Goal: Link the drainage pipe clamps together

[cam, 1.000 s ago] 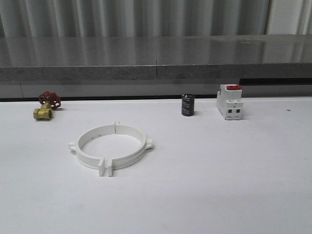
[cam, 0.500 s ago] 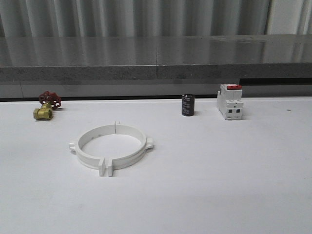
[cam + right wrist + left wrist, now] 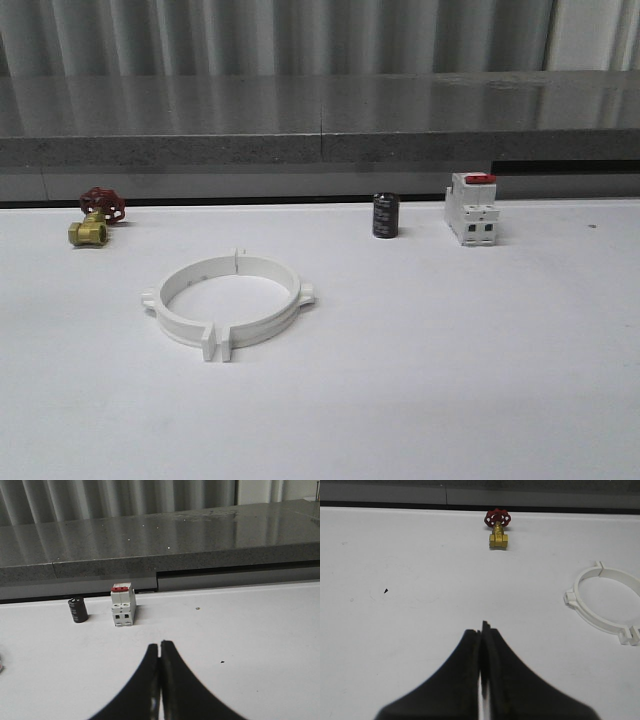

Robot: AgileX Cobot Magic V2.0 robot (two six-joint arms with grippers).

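**benchbot:** Two half-rings, the drainage pipe clamps [image 3: 229,301], sit on the white table [image 3: 450,380] already paired into a ring, left of centre, well apart from the brass valve [image 3: 95,218], the black capacitor [image 3: 385,215] and the breaker [image 3: 472,208]. Tabs at the near and far seams look close but not pressed tight.

**pipefitter_q:** What are the grippers doing?

**benchbot:** Left gripper [image 3: 482,630] is closed, fingers touching, holding nothing. Right gripper [image 3: 160,647] same, pinched shut and empty.

**pipefitter_q:** Handling?

**benchbot:** My guess: light, stiff, slick plastic that skates if nudged. I'd pinch each band near its side lug and squeeze the halves together.
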